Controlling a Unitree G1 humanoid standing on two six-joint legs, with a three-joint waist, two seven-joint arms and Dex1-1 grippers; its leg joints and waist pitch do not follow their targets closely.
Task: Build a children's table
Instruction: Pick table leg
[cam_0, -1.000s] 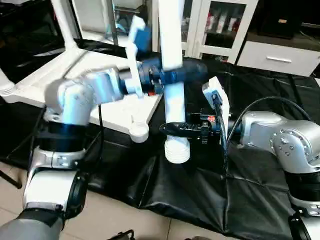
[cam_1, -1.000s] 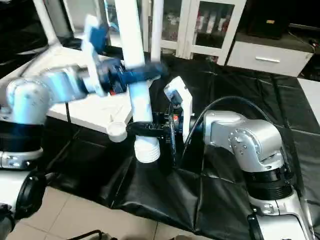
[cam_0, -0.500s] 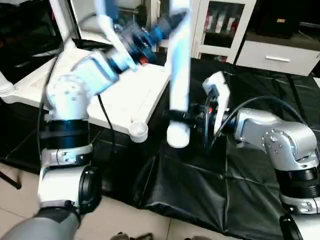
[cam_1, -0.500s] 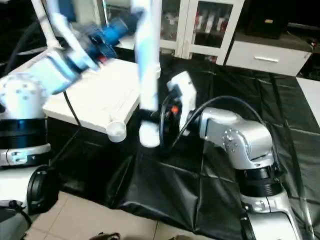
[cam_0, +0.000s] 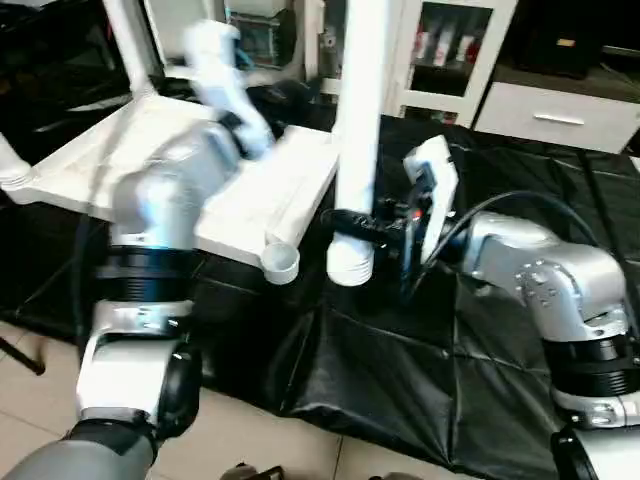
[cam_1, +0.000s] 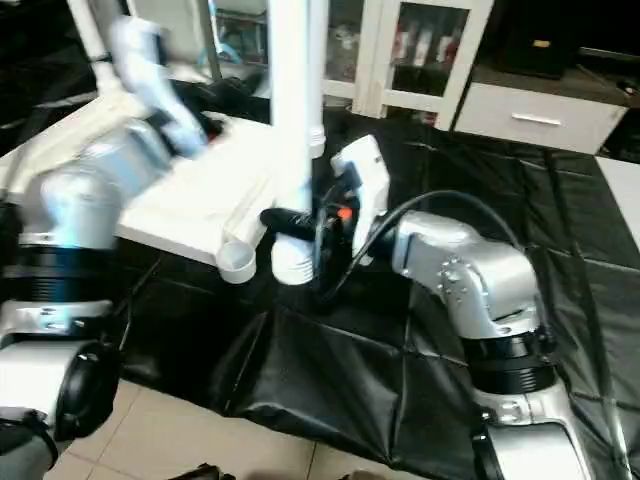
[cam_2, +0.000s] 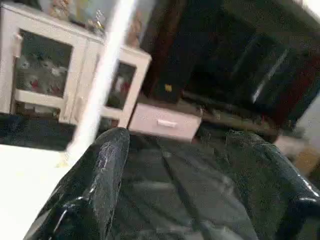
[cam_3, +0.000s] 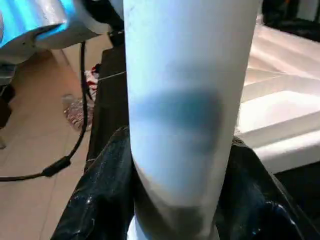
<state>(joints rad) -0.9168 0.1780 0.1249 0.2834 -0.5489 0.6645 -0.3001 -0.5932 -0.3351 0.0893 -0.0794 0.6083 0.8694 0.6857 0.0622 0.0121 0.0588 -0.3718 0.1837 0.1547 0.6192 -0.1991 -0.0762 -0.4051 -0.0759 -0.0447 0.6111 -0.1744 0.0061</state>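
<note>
The right gripper (cam_0: 348, 222) has its jaws closed around a white tube leg (cam_0: 358, 120) near that leg's lower, ribbed end, holding it upright just above the black-covered desk (cam_0: 480, 340). In the right wrist view the leg (cam_3: 187, 110) runs straight up between the two black fingers (cam_3: 102, 200), which press against it on either side. The leg stands just beside the near corner of the white tabletop (cam_0: 270, 190), which lies with its underside up on the desk; a round corner socket (cam_0: 279, 262) at that corner sits a little to the left of the leg's bottom end, apart from it. Three more white legs rise from the tabletop, one at its far corner (cam_0: 130, 45), one at its left corner (cam_0: 10, 165) and one at its right corner. The left gripper (cam_2: 175, 165) is lifted over the tabletop with its jaws standing wide apart and nothing between them; its wrist view looks out between the black fingers (cam_2: 95, 185) across the desk toward a white glass-door cabinet (cam_2: 40, 75) and a white drawer unit (cam_2: 165, 122). The silver left forearm (cam_0: 175, 185) reaches up and away over the tabletop, and the right forearm (cam_0: 520, 265) comes in from the right.
</note>
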